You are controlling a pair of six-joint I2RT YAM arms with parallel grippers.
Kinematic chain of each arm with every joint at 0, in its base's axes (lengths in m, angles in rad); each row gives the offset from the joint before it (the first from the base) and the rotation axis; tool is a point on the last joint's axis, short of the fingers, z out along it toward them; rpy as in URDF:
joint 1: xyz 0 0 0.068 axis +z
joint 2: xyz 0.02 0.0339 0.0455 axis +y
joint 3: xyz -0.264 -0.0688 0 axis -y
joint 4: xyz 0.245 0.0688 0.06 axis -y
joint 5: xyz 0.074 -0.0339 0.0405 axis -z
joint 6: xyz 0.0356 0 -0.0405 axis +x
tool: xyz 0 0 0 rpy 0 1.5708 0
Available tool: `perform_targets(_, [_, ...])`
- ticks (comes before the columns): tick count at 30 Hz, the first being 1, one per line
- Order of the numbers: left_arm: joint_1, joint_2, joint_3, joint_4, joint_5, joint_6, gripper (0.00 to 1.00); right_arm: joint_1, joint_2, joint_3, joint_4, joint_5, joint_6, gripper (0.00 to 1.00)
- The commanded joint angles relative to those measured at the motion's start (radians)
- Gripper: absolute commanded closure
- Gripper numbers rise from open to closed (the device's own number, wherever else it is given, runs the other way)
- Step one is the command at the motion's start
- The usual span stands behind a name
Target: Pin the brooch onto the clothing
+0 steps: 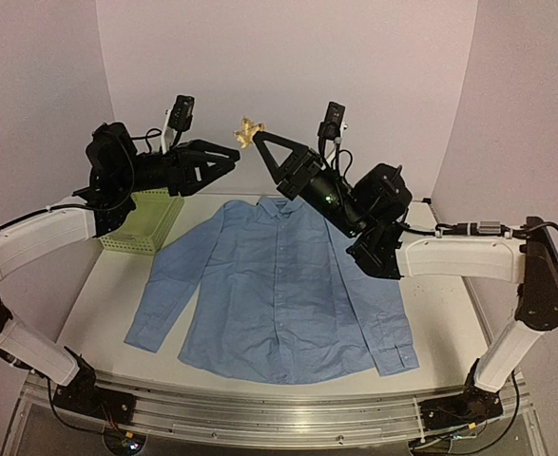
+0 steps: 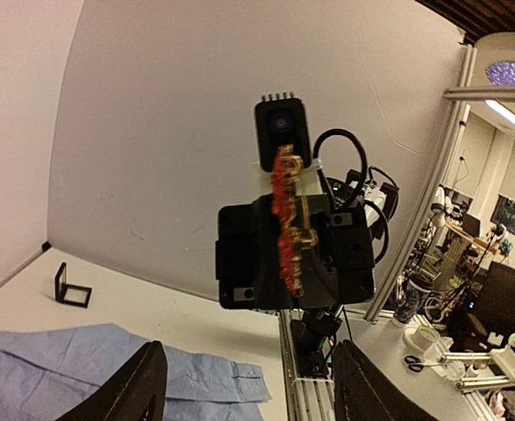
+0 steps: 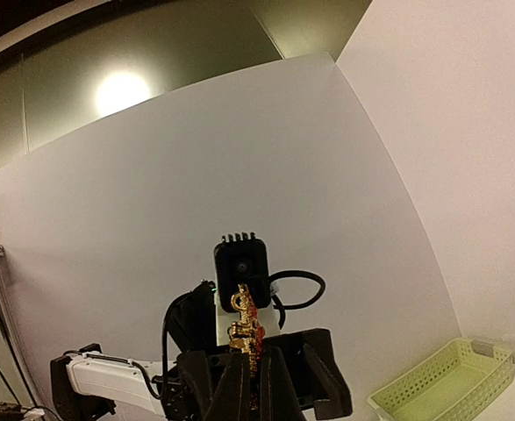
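Note:
The brooch [image 1: 251,130], a tiny orange-red and gold leaf pin, is held high above the table's back edge. My right gripper [image 1: 258,141] is shut on its lower end; in the right wrist view the brooch [image 3: 244,326] sticks up from the closed gripper [image 3: 257,379]. My left gripper [image 1: 233,158] is open and empty, facing the right one a short way off. In the left wrist view the brooch [image 2: 285,219] shows edge-on ahead of the open gripper [image 2: 253,386]. The light blue shirt [image 1: 279,280] lies flat and buttoned on the table below, also in the left wrist view [image 2: 108,368].
A pale green plastic basket [image 1: 144,224] stands at the back left beside the shirt's sleeve, and shows in the right wrist view [image 3: 450,379]. A small black square box [image 2: 71,288] lies near the back wall. White walls close in the back and sides.

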Motion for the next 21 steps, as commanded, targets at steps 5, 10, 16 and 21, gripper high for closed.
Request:
perform_targets(5, [-0.035,0.037,0.031,0.178,-0.043,-0.087,0.45,0.017,0.009,0.034,0.101,0.035,-0.04,1.0])
perform_targets(10, [-0.055,0.06,0.062,0.204,-0.079,-0.11,0.47,0.023,0.022,0.037,0.1,0.04,-0.046,1.0])
perform_targets(16, [-0.067,0.057,0.051,0.253,-0.062,-0.107,0.44,0.025,0.017,0.03,0.099,0.057,-0.064,1.0])
perform_targets(21, [-0.067,0.051,0.048,0.285,-0.037,-0.115,0.48,0.024,0.017,0.021,0.1,0.067,-0.073,1.0])
